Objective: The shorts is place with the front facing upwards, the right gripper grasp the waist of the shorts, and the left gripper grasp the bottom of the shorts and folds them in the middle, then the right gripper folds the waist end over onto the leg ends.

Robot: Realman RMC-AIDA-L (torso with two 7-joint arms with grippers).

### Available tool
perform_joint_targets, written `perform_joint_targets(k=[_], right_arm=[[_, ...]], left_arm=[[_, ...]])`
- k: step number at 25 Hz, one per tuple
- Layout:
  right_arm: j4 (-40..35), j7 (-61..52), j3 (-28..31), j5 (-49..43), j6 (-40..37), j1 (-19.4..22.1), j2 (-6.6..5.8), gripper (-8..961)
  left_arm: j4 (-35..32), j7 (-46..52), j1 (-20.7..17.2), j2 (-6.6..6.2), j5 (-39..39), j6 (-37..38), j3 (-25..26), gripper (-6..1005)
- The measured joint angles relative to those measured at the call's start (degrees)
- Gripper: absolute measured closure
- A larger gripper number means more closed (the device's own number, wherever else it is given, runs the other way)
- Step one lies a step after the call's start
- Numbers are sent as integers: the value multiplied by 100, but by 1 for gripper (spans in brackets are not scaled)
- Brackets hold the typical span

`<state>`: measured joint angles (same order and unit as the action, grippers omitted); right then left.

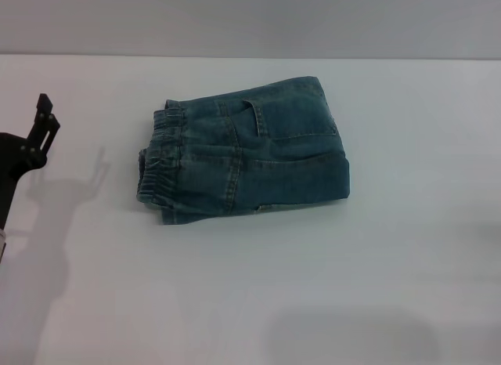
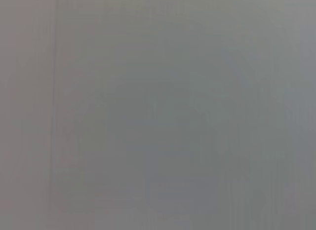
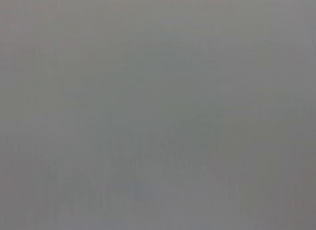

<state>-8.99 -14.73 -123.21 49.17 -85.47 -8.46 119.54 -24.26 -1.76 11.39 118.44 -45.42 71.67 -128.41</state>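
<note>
1. The blue denim shorts [image 1: 244,151] lay folded into a compact bundle on the white table [image 1: 376,255], toward its far middle.
2. Their puckered elastic waist [image 1: 159,160] sat on the bundle's left edge, facing the left arm.
3. The black two-finger left gripper [image 1: 45,118] hung at the left edge, well apart from the shorts, holding nothing; I could not tell how far its fingers were parted.
4. Both wrist views showed only blank grey.

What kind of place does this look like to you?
Probably a lab or test bench for robot cloth folding, not a home. A bare white tabletop meets a plain grey wall, a black left gripper sits at the table's left edge, and only folded blue denim shorts lie there.
</note>
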Motion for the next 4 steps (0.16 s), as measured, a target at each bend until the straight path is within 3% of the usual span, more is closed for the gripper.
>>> perform_joint_targets(k=[4], right_arm=[[23, 9, -36, -10, -168, 45, 10, 346]], left_arm=[[117, 3, 29, 6, -13, 2, -6, 166]])
